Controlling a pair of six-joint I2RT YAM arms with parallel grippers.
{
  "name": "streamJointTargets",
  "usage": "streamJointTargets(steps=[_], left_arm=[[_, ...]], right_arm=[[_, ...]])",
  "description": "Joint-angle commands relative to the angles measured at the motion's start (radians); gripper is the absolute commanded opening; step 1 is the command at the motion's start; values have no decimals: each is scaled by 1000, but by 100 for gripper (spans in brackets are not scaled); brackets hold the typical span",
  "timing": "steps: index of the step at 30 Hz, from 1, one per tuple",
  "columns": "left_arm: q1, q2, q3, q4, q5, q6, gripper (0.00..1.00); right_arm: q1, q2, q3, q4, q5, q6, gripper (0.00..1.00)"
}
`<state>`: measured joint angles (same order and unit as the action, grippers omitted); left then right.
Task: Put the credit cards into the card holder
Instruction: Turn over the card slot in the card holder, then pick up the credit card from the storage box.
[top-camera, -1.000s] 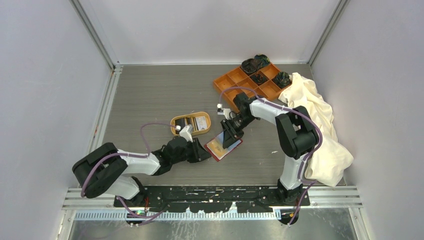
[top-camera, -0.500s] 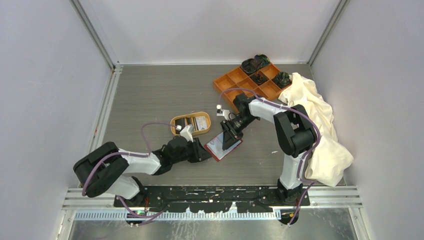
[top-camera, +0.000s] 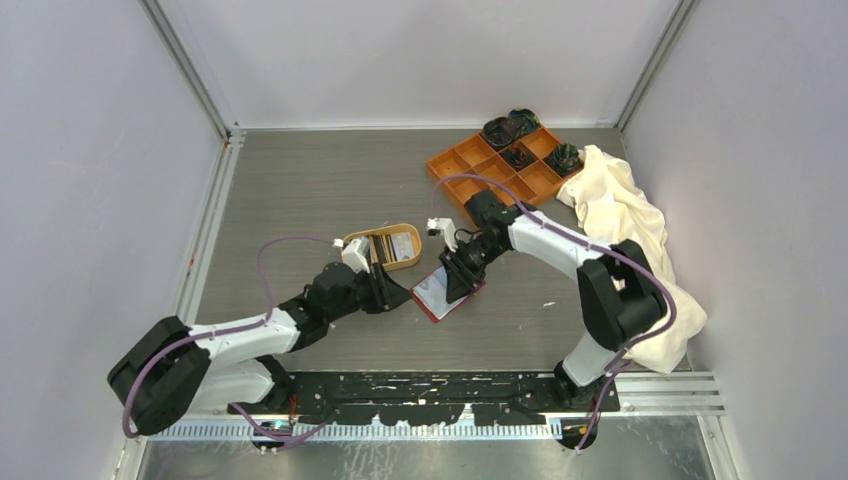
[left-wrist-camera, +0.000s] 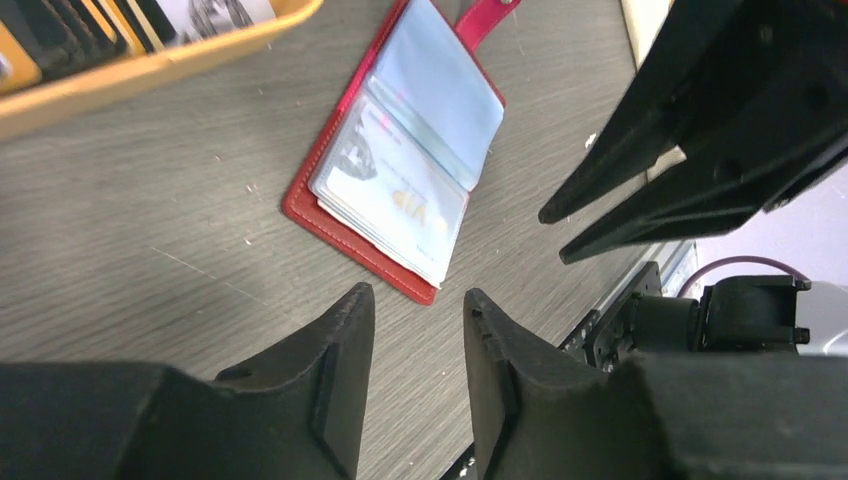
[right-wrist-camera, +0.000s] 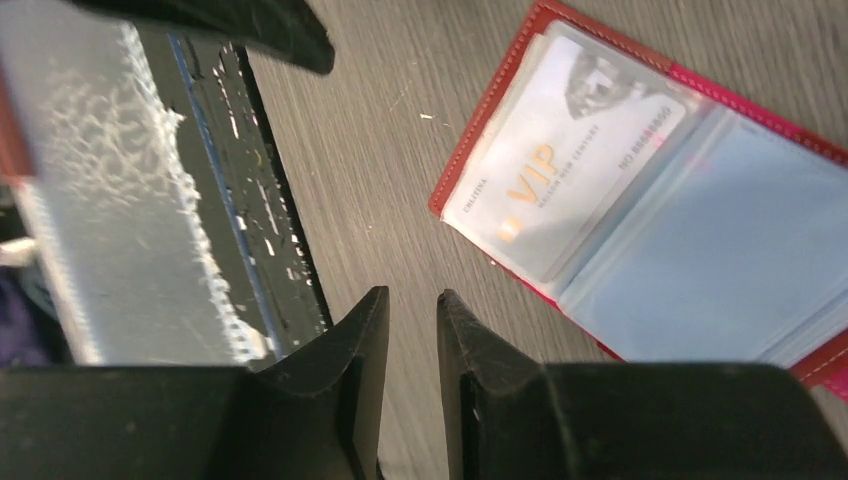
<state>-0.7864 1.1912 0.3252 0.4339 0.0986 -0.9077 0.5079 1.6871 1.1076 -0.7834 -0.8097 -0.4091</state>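
- The card holder lies open and flat on the grey worktop, red cover down and clear sleeves facing up.
- A pale credit card with gold "VIP" lettering sits inside the front sleeve of the card holder's stack. The sleeve on the other leaf looks plain blue.
- The snap tab sticks out from the card holder's far edge in the left wrist view.
- The left gripper lies low, just to the left of the card holder and apart from it. Its fingers are parted, with bare worktop showing in the gap and nothing between them.
- The right gripper hangs over the far right part of the card holder in the top view. Its wrist camera shows its fingers a narrow slit apart and empty, aimed at the worktop just beside the card holder's red edge. They touch nothing.
- The oval tan dish sits near the card holder, beyond it and to its left. More credit cards lie in the dish, dark ones and a white one.
- An orange tray stands well beyond the card holder, to its right.
- A cream cloth is heaped well to the right of the card holder.
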Motion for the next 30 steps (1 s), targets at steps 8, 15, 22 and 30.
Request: streamJointTargets(steps=[8, 15, 22, 30], left_arm=[[96, -254, -26, -157, -45, 94, 58], [102, -239, -35, -151, -20, 93, 59], [101, -227, -48, -130, -7, 77, 58], [125, -303, 65, -334, -80, 209, 58]], right_arm=[[48, -263, -170, 180, 86, -399, 43], [133, -179, -159, 262, 196, -355, 54], [187, -16, -72, 293, 411, -175, 52], [191, -41, -4, 237, 430, -93, 40]])
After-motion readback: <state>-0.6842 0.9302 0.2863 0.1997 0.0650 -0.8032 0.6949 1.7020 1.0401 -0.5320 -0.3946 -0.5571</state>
